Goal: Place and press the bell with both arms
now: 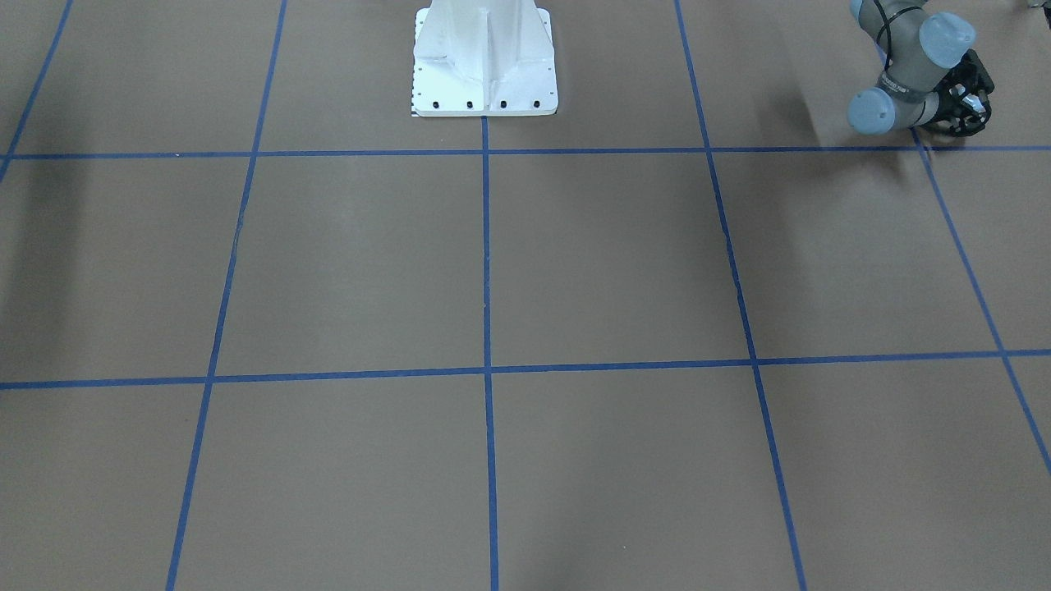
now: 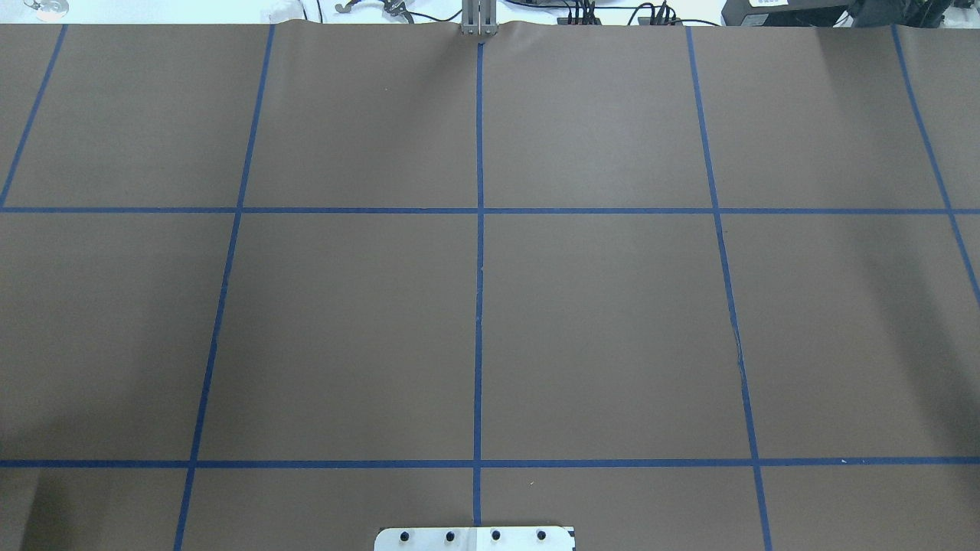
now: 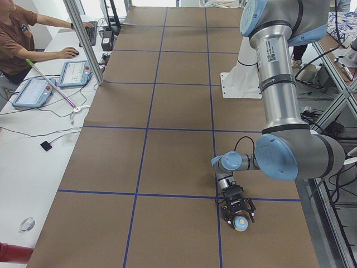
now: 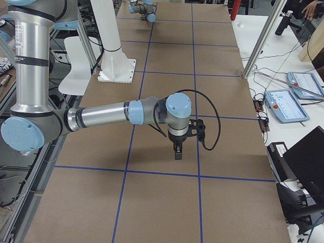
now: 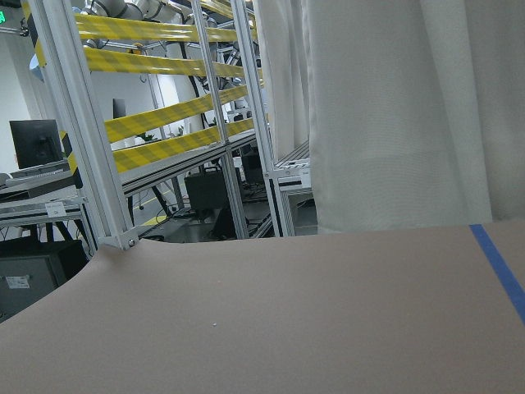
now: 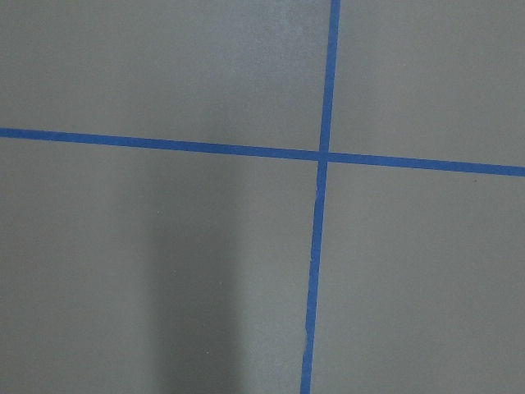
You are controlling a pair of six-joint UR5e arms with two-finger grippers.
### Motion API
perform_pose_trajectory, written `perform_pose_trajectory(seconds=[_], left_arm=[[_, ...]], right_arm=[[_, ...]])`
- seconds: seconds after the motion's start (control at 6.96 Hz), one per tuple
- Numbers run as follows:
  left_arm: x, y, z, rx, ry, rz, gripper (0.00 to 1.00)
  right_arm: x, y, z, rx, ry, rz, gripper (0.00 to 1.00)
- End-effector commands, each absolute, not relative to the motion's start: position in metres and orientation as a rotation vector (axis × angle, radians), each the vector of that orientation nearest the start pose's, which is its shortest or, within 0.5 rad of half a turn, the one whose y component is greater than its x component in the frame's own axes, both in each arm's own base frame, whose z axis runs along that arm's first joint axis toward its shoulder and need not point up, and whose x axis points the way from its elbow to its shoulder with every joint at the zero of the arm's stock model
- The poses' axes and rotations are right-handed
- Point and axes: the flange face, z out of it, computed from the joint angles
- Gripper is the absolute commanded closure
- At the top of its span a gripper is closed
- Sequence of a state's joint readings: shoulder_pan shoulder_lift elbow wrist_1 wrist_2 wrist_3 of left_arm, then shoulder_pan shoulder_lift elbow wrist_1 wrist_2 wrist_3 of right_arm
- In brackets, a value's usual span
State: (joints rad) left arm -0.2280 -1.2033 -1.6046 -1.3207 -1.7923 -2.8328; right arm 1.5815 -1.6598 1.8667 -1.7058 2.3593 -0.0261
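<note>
A: The left arm (image 3: 284, 100), looming at the frame's right, is poising its left pincer (image 3: 239, 215) low at lower centre. Where is the bell (image 3: 241, 224) sitting?

B: Right at those tips on the table (image 3: 167, 156), with the fingers straddling it. I cannot tell whether they are clasping it. The right pincer (image 4: 177, 153) is hanging well apart, and I cannot tell its width either.

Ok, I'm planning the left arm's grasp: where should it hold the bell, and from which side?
Take the bell across its dome, just above the wider base rim, coming in nearly level from the side: it seems to stand upright, button up, and the round sides offer opposite faces. The left gripper is right at it.
</note>
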Motion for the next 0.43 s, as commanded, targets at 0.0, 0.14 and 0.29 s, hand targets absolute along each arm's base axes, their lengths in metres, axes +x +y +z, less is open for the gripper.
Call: perform_pose_trajectory(seconds=[0.0,0.14,0.29], left_arm=[[0.2191,-0.1642,0.8235,0.113,-0.674,-1.500,0.02],[0.2191,-0.1608,0.8271,0.130,-0.680,-1.510,0.16],[0.2210,-0.1565,0.8284,0.143,-0.682,-1.504,0.34]], right_arm=[[0.0675,-0.4498,0.5673,0.084,-0.787,-0.044,0.00],[0.0675,-0.4498,0.5673,0.084,-0.787,-0.044,0.00],[0.0675,-0.4498,0.5673,0.084,-0.787,-0.044,0.00]])
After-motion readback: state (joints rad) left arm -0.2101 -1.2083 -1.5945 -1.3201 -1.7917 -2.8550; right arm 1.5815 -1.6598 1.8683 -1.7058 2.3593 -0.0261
